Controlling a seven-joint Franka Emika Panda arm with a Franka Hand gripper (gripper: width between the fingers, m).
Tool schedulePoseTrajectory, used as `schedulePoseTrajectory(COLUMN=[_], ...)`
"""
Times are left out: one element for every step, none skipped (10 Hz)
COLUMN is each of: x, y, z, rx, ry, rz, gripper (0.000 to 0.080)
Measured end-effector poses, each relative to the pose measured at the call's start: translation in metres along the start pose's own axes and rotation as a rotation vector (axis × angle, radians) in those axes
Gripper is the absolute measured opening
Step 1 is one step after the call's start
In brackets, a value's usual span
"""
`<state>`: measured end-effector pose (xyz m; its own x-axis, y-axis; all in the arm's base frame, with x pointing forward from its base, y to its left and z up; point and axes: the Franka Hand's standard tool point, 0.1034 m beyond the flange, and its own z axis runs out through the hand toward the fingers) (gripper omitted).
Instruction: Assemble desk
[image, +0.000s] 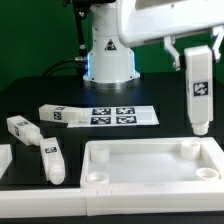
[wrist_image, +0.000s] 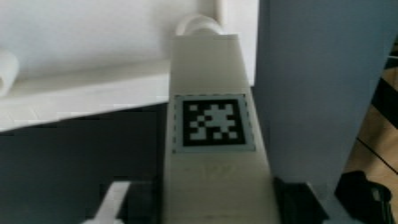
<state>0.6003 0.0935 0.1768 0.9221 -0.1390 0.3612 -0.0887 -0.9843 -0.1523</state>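
The desk's large white panel (image: 150, 165) lies rim up at the front of the black table, with round sockets in its corners. My gripper (image: 197, 55) is shut on the upper end of a white square leg (image: 198, 92), which hangs upright with its tag facing out. The leg's lower tip hangs close over the panel's far socket (image: 188, 147) on the exterior view's right. In the wrist view the held leg (wrist_image: 214, 110) runs away from my gripper (wrist_image: 214, 205) between both fingers (wrist_image: 116, 200), and part of the panel (wrist_image: 89, 95) lies beyond it.
Three loose legs lie at the exterior view's left: one (image: 52, 115) next to the marker board (image: 125, 116), one (image: 20, 127) near the table's edge, one (image: 52, 160) beside the panel. The robot's base (image: 108, 60) stands behind.
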Motion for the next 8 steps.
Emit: schedulePoseTrajectory(x=[0.002,0.007,0.02,0.031,0.034,0.033,0.033,0.033], y=[-0.001,-0.001,-0.002,-0.004,-0.001,-0.002,-0.002,-0.001], z=[0.002,0.01,0.013,0.017,0.016,0.017,0.017,0.02], rx=[-0.006,-0.019,-0.026,-0.027,-0.016,-0.016,-0.016,-0.015], ry=[0.003,-0.002,0.004,0.016,0.03,0.027,0.026,0.038], rz=[-0.052,-0.127,-0.182,-0.256,-0.21,-0.211,-0.212,-0.212], gripper=[0.0284,0.0284,0.0284,0.0284,0.0284,0.0284,0.0284,0.0284])
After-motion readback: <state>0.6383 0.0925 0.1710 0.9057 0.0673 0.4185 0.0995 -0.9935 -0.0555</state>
